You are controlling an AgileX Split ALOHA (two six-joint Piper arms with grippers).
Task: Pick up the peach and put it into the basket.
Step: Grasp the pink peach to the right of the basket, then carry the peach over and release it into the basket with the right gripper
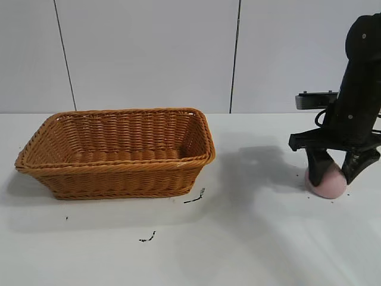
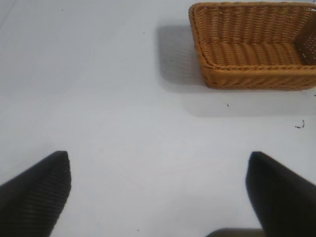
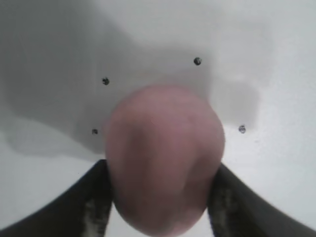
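The pale-pink peach (image 1: pixel 327 187) rests on the white table at the far right. My right gripper (image 1: pixel 333 178) stands over it, one black finger on each side. In the right wrist view the peach (image 3: pixel 165 153) fills the gap and both fingers (image 3: pixel 94 202) touch its flanks, so the gripper (image 3: pixel 160 170) is shut on it. The orange-brown wicker basket (image 1: pixel 116 164) stands empty at the left, well apart from the peach. My left gripper (image 2: pixel 158 158) is open and empty over bare table, with the basket (image 2: pixel 256 74) farther off; it is out of the exterior view.
Small black marks lie on the table in front of the basket (image 1: pixel 194 198) and nearer the front (image 1: pixel 147 238). Dark specks (image 3: pixel 197 61) dot the table around the peach. A white panelled wall stands behind the table.
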